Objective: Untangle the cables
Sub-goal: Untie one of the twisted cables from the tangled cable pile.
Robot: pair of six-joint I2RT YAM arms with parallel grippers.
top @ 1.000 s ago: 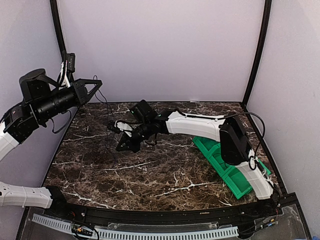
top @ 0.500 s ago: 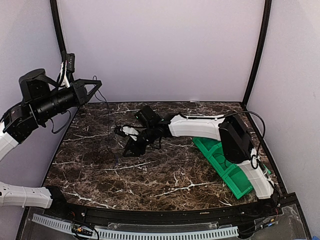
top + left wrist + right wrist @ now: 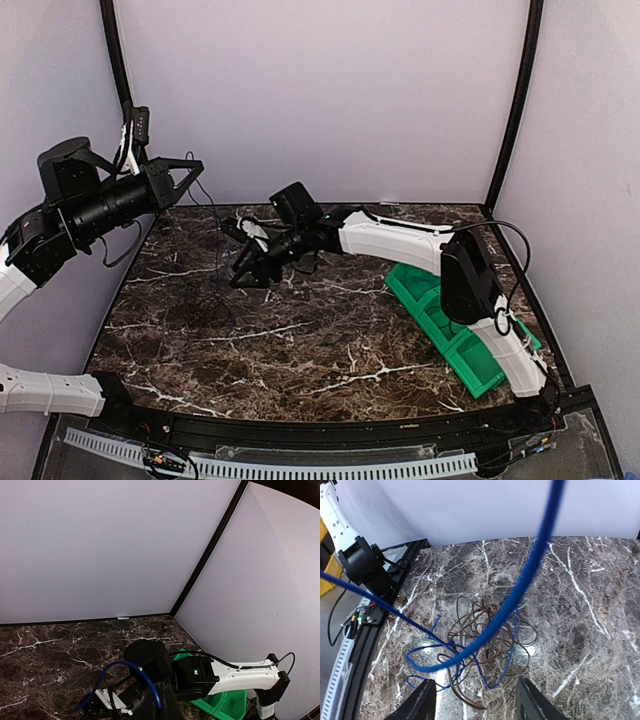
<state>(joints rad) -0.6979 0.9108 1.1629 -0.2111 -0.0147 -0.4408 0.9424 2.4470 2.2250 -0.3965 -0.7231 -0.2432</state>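
Left hand (image 3: 195,178): clenched, raised beyond the surface's far-left corner. Its fingertips show at the bottom of its wrist view, and the blue cable (image 3: 131,663) arcs up from that edge, apparently pinched there. Top view: one thin strand (image 3: 213,235) hangs from it to the surface (image 3: 330,340); colour unreadable.

Right hand (image 3: 477,700): released, fingers (image 3: 422,702) apart with nothing between them, hovering above the tangle of cables (image 3: 485,635) on the marble. The blue cable crosses close to that lens, blurred. In the top view the tangle is barely separable from the dark stone.
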